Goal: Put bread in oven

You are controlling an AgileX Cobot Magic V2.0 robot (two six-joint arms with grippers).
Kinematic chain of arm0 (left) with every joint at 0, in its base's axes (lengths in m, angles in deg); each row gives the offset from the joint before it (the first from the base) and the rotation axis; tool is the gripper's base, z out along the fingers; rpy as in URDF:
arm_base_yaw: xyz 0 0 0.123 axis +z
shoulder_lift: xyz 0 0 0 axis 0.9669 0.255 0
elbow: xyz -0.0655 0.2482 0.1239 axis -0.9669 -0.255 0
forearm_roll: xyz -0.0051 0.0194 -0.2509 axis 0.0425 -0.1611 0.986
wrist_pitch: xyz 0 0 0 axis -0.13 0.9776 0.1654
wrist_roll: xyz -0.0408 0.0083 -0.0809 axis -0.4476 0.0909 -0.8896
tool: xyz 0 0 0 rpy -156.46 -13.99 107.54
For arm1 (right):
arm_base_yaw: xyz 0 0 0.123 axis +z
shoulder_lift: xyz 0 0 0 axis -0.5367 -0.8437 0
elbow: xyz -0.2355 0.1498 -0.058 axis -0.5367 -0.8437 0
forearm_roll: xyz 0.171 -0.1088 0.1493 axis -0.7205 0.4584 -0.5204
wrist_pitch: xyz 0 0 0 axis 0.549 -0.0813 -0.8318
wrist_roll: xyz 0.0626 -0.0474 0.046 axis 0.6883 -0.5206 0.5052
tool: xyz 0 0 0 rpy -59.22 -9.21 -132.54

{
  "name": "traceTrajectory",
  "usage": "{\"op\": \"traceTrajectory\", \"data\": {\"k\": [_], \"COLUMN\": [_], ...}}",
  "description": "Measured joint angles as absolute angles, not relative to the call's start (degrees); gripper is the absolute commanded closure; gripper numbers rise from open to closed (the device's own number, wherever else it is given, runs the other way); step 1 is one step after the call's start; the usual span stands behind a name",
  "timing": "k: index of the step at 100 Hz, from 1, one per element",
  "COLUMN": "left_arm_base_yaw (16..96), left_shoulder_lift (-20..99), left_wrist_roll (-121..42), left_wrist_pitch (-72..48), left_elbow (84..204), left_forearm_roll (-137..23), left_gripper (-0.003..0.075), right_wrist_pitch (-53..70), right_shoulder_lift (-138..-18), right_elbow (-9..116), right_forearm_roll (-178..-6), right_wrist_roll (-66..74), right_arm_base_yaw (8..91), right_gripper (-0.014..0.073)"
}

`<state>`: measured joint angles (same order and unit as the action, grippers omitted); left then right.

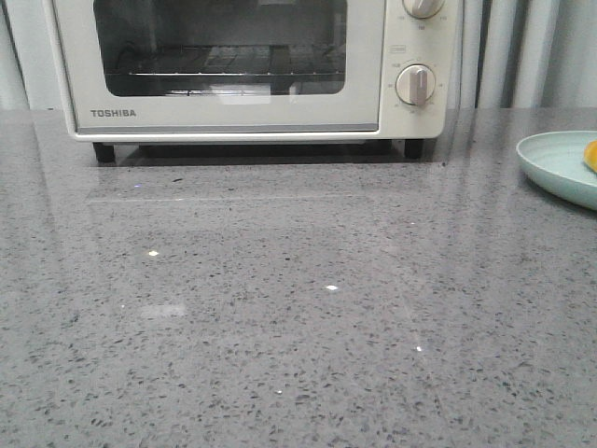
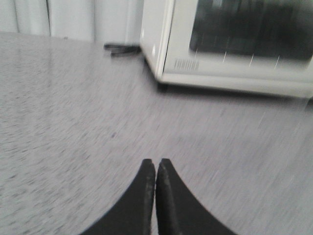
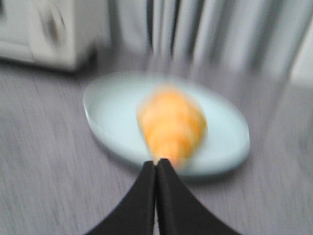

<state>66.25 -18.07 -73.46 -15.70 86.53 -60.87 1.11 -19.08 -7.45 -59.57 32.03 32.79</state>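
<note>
The cream-white TOSHIBA oven (image 1: 233, 103) stands at the back of the grey table with its glass door closed; it also shows in the left wrist view (image 2: 234, 49) and a corner of it in the right wrist view (image 3: 49, 34). The golden-orange bread (image 3: 171, 125) lies on a pale blue plate (image 3: 112, 112); in the front view only a sliver of the bread (image 1: 591, 157) shows at the right edge on the plate (image 1: 555, 163). My right gripper (image 3: 156, 161) is shut and empty, just short of the bread. My left gripper (image 2: 156, 161) is shut and empty over bare table, away from the oven. Neither gripper shows in the front view.
Two round dial knobs (image 1: 416, 84) sit on the oven's right side. A dark cable (image 2: 120, 48) lies beside the oven's left wall. Pale curtains (image 3: 220, 34) hang behind the table. Both wrist views are blurred.
</note>
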Motion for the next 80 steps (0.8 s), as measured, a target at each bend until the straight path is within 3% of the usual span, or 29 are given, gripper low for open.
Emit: {"op": "traceTrajectory", "data": {"k": [19, 35, 54, 68, 80], "left_arm_base_yaw": [66.25, 66.25, 66.25, 66.25, 66.25], "left_shoulder_lift": [-18.07, -18.07, -18.07, -15.82, -7.11], "left_wrist_roll": [-73.46, -73.46, -73.46, -73.46, -73.46], "left_wrist_pitch": [-24.38, -27.30, -30.80, -26.37, -20.66], "left_elbow": [86.53, 86.53, 86.65, 91.43, 101.96], "left_forearm_roll": [-38.52, -29.78, -28.69, -40.47, -54.45], "left_gripper": [0.0741, 0.0741, 0.0741, 0.0741, 0.0741], "right_wrist_pitch": [-20.80, -11.42, -10.32, -2.63, 2.63], "right_shoulder_lift": [-19.08, -18.91, -18.82, -21.51, -27.63], "right_elbow": [-7.45, -7.45, -7.22, -1.75, 4.87], "right_forearm_roll": [-64.68, -87.16, -93.52, -93.33, -89.00], "right_wrist_roll": [35.23, 39.30, 39.84, 39.94, 39.94], "right_arm_base_yaw": [32.79, 32.79, 32.70, 32.70, 32.70], "right_gripper": [0.0641, 0.0641, 0.0641, 0.0641, 0.0641]}}
